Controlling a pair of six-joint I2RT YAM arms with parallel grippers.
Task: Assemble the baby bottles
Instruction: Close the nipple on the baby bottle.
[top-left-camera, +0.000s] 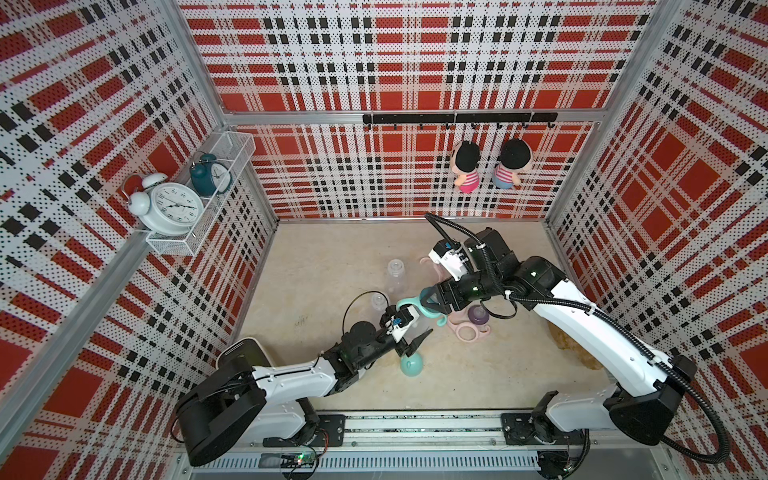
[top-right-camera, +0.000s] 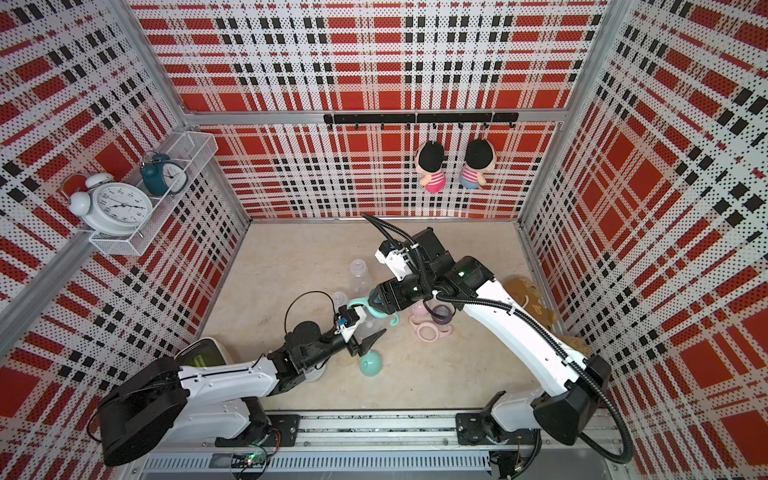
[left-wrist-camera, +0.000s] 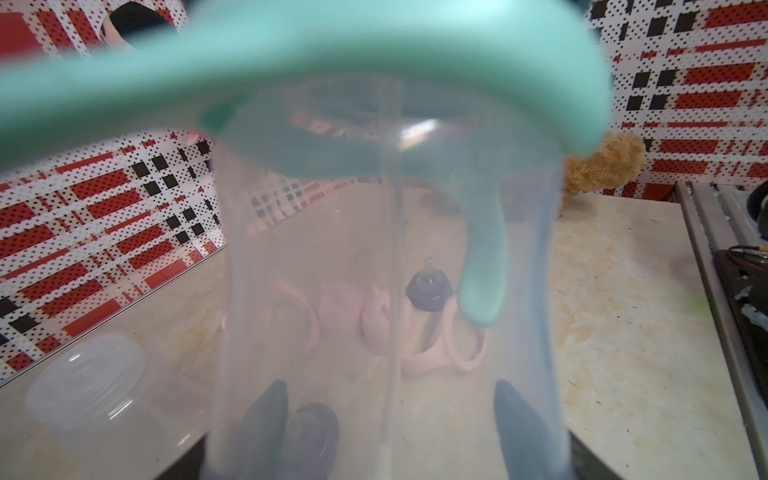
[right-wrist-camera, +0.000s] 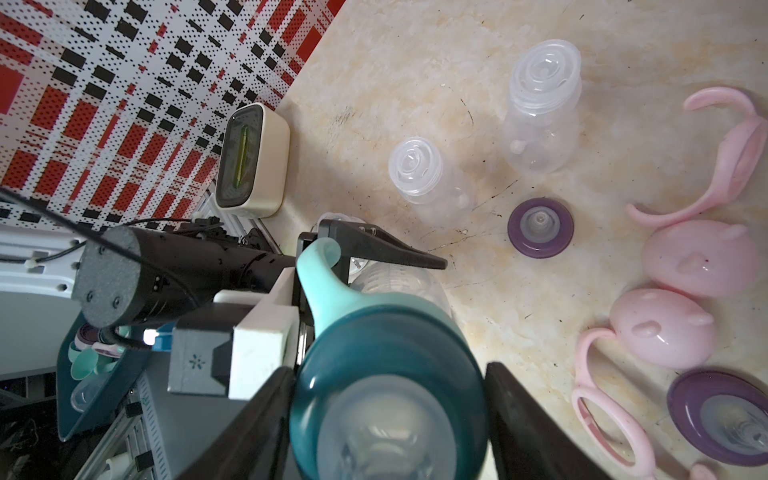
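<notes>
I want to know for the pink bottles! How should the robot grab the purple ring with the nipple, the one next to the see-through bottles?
Probably by its outer rim, coming straight down from above. That purple collar lies flat on the table with its nipple pointing up, so the round rim offers two opposite edges, and the jaws would miss the nipple.

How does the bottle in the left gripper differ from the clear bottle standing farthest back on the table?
Held bottle: off the table, tilted, clamped by the left gripper; back bottle: upright on the table, untouched. Held bottle wears a teal two-handled ring and a dark teal nipple collar gripped by the right gripper; back bottle has only a clear disc on its mouth. Both are clear plastic.
</notes>
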